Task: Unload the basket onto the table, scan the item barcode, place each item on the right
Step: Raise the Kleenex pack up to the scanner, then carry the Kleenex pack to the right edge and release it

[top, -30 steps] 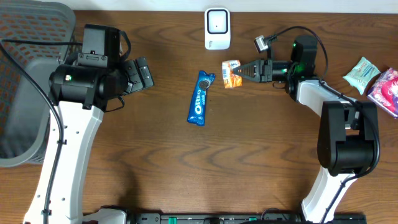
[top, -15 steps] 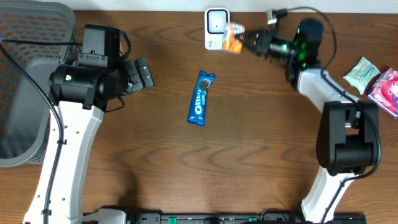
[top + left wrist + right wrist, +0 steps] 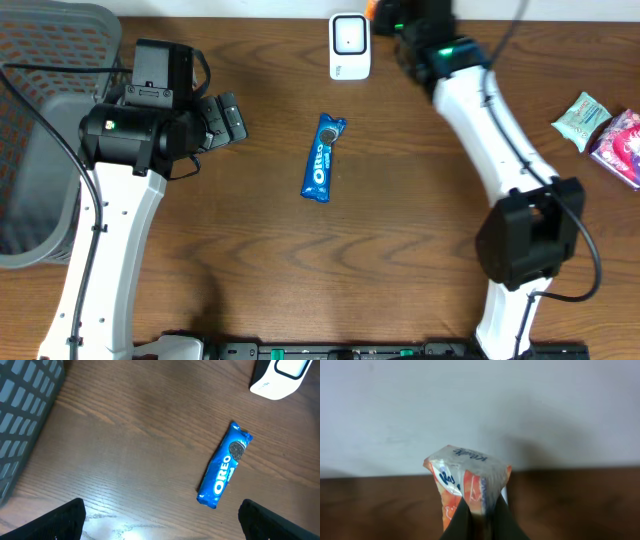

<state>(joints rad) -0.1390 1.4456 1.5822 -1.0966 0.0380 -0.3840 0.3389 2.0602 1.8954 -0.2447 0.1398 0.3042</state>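
Observation:
The item, a small orange and white packet [image 3: 465, 480], is pinched between the fingers of my shut right gripper [image 3: 479, 520]. From overhead only an orange corner of the packet [image 3: 371, 8] shows at the top edge, with the right gripper [image 3: 388, 16] raised just right of the white barcode scanner [image 3: 349, 45]. The scanner [image 3: 280, 377] stands at the table's back edge. My left gripper [image 3: 225, 118] hangs open over bare wood at the left, its fingers wide apart in the left wrist view [image 3: 162, 527] with nothing between them.
A blue Oreo pack [image 3: 323, 157] lies mid-table, also in the left wrist view [image 3: 223, 465]. A grey basket [image 3: 50, 120] fills the far left. A teal packet [image 3: 580, 115] and a pink packet [image 3: 620, 145] lie at the right edge.
My right gripper has lifted the orange packet off the table, carried it back and left past the scanner's right side, and raised it to the frame's top edge. The left arm has not moved.

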